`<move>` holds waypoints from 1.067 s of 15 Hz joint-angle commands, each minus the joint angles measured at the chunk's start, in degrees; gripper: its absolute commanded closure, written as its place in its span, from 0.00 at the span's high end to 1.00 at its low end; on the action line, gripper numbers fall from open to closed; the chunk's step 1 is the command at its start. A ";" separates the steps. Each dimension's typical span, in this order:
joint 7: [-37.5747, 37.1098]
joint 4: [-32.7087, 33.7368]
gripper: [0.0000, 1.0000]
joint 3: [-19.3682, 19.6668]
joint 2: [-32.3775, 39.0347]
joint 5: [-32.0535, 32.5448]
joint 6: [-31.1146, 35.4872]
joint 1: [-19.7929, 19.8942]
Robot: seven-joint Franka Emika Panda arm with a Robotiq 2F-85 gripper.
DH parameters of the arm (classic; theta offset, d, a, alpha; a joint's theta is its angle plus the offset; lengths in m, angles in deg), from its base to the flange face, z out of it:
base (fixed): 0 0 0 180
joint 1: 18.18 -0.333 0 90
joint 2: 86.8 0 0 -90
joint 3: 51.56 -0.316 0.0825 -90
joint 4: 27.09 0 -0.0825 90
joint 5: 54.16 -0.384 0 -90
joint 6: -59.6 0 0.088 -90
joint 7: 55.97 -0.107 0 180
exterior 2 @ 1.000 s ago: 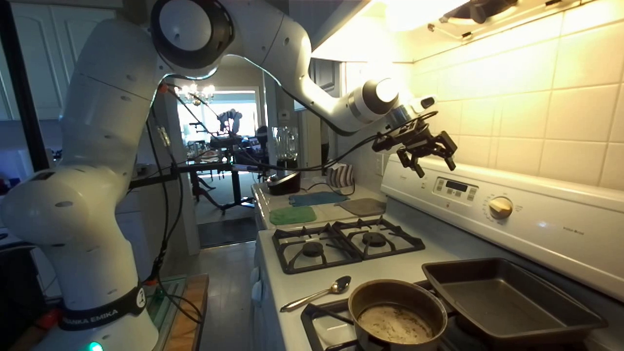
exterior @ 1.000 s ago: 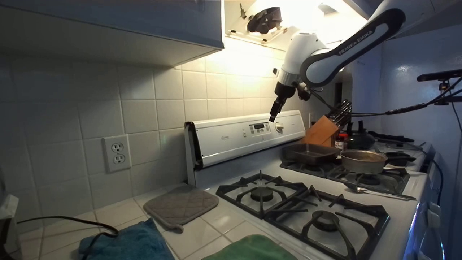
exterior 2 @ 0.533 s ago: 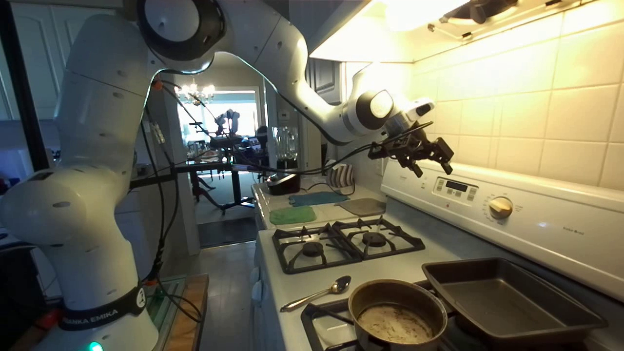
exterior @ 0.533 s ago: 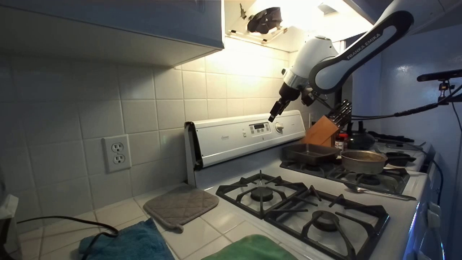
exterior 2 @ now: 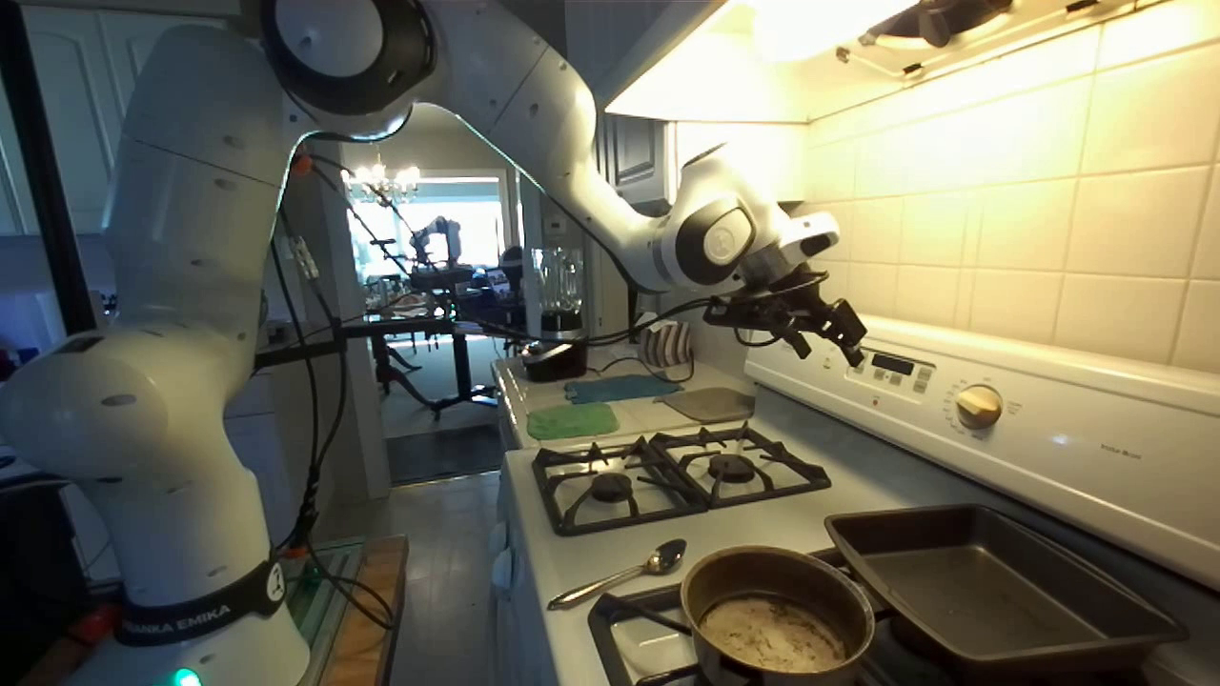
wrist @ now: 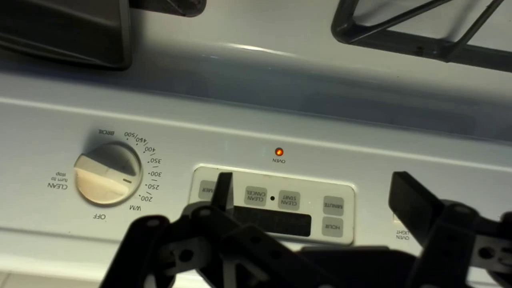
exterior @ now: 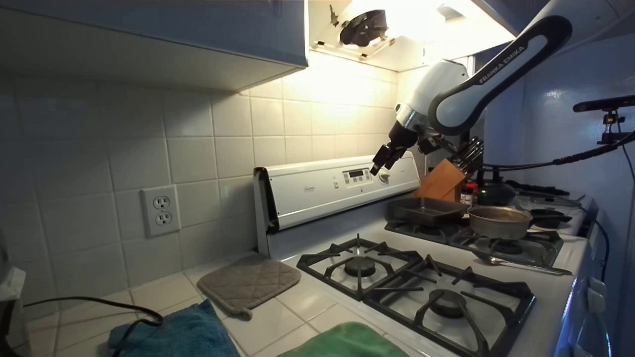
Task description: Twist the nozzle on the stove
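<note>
The white stove (exterior: 297,203) has a raised back panel, which also shows in an exterior view (exterior 2: 1096,400). A cream round knob (wrist: 105,174) sits on the panel at the left of the wrist view, where the lettering appears upside down. The knob shows whole in an exterior view (exterior 2: 979,407) and is partly covered by a finger in an exterior view (exterior: 385,177). My gripper (wrist: 312,178) is open and empty, in front of the dark display (wrist: 276,221) and to one side of the knob. It also shows in both exterior views (exterior: 382,167) (exterior 2: 827,354), apart from the knob.
A dark baking pan (exterior 2: 1001,581) and a pot (exterior 2: 777,619) stand on burners near the knob's end. A spoon (exterior 2: 629,572) lies on the stovetop. A knife block (exterior: 441,181) stands beyond the panel. The range hood (exterior: 412,29) hangs above. An orange oven light (wrist: 279,152) glows.
The gripper has moved down toward the display, and the wrist has lowered and tilted. The fingers stay open. The knob and cookware have not visibly moved.
</note>
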 commanded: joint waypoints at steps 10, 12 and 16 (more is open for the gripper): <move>-3.31 -9.24 1.00 -1.83 -12.47 -11.66 -11.39 0.93; -4.61 -9.88 1.00 -1.49 -13.86 -11.00 -14.15 0.73; -6.21 -11.58 1.00 -1.28 -15.28 -8.92 -15.65 0.63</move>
